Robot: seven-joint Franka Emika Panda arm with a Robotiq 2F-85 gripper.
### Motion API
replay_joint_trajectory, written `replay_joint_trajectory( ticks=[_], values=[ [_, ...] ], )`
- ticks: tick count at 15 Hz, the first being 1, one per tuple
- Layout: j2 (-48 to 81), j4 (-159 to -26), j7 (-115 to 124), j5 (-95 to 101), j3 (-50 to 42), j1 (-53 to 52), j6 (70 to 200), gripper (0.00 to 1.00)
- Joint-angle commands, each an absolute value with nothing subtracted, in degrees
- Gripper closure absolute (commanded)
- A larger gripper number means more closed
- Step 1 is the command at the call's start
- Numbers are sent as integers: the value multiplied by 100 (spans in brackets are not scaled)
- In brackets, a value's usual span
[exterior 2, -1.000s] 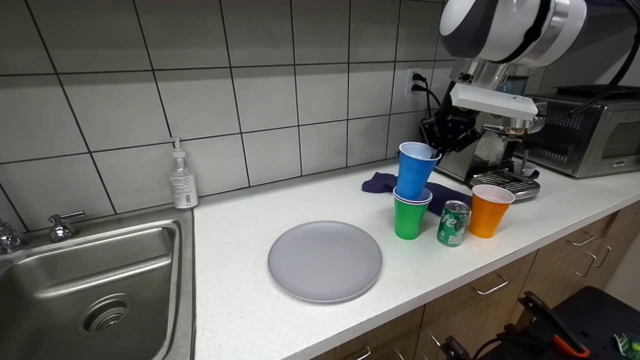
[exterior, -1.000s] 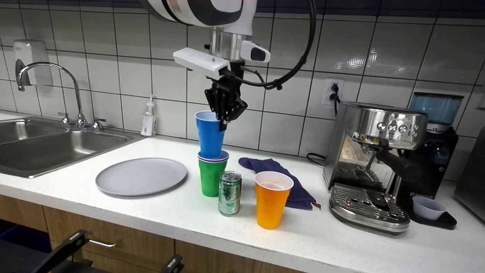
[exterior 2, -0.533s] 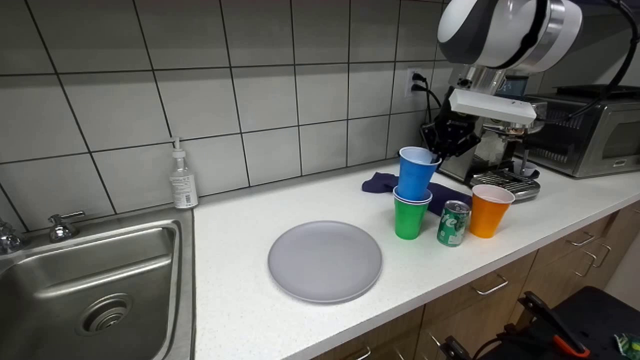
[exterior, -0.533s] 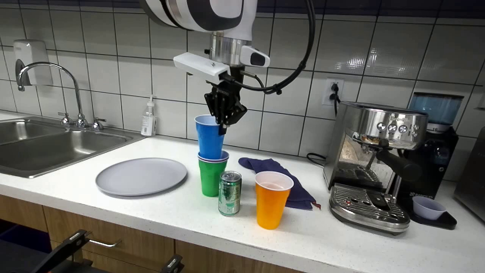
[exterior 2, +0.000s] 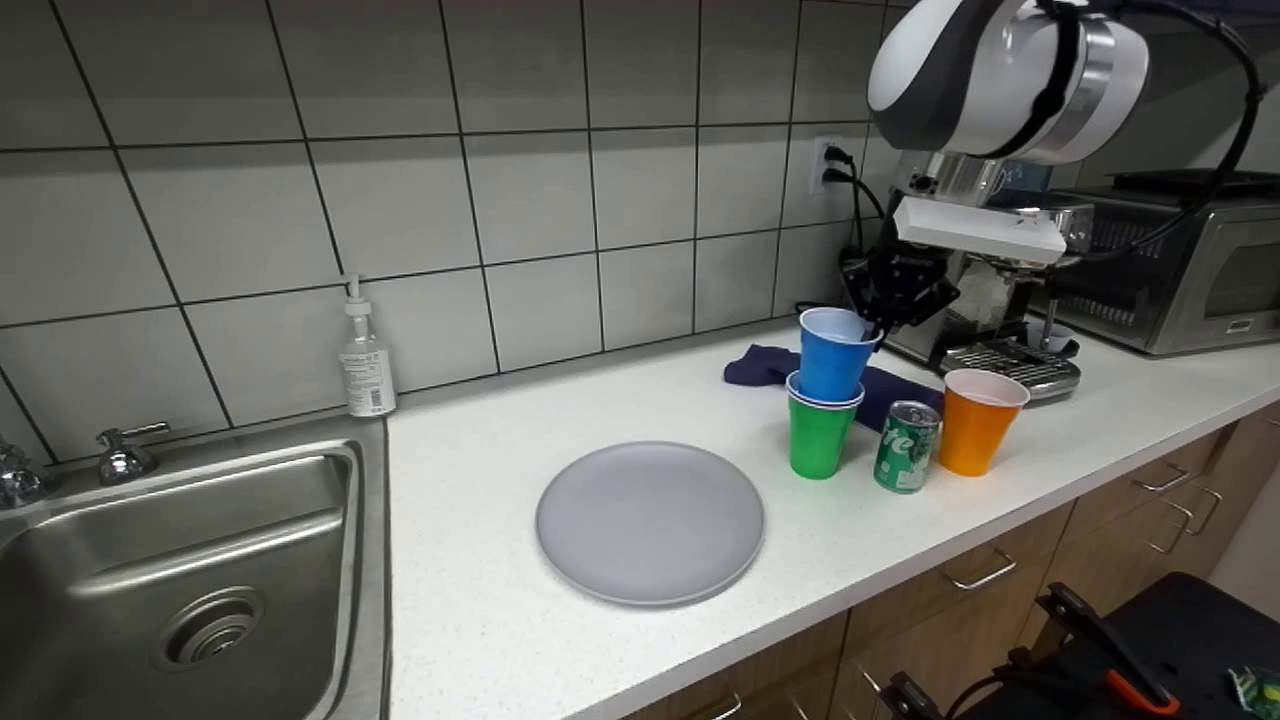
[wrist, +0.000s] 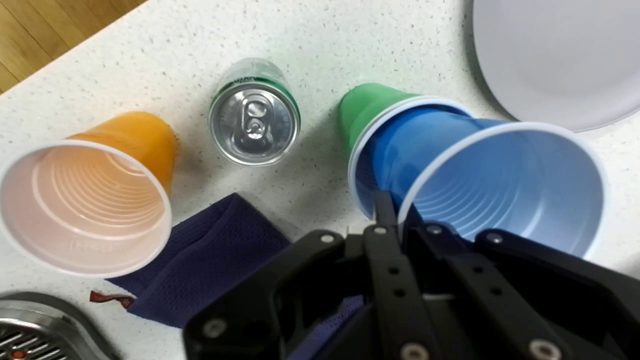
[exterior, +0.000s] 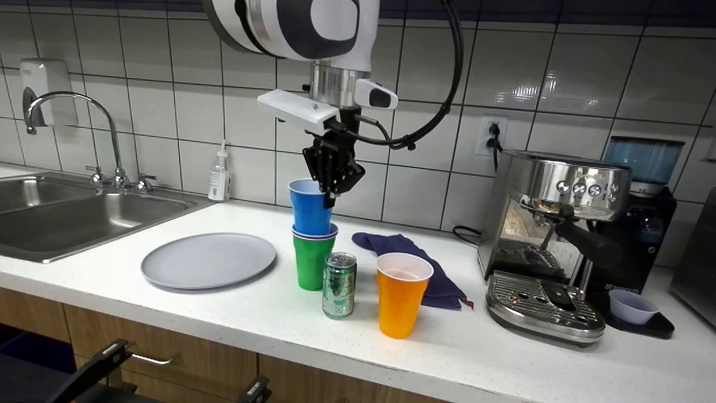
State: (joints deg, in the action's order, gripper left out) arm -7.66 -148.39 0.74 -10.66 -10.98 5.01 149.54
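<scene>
In the wrist view the gripper (wrist: 399, 210) comes in from the bottom edge, its fingers (wrist: 387, 212) drawn together on the rim of a blue cup (wrist: 490, 185) — one outside the wall, the other inside, with little more than the cup's thin wall between them. The blue cup's lower end is inside the mouth of a green cup (wrist: 370, 107), which stands on a speckled white counter (wrist: 310, 45). A green and silver can (wrist: 254, 122) stands near the green cup, and an orange cup (wrist: 87, 210) near the can; a dark purple cloth (wrist: 215, 260) lies beside them. A pale grey plate (wrist: 555, 55) lies on the other side of the green cup from the can.

In an exterior view the blue cup looks roughly upright in the green one, and the plate lies flat between the sink (exterior: 112, 208) and the green cup. A coffee machine (exterior: 528, 240) stands beyond the cloth, with a small pale bowl (exterior: 632, 307) near it.

In an exterior view a microwave (exterior 2: 1150, 270) stands past the coffee machine, and a pump bottle (exterior 2: 367, 380), seen in both exterior views, stands by the tiled wall (exterior 2: 530, 330) at the sink's corner. Here as well the blue cup rises out of the green cup — its rim in the fingers' grasp
</scene>
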Motion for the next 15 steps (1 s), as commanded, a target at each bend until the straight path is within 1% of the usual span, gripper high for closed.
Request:
replay_joint_trajectory(
  ticks=[1,15],
  values=[
    [-596,-14750,334,-882,-963,634,15088,99],
    [-297,-14714,744,-543,-951,635,15188,99]
  ],
)
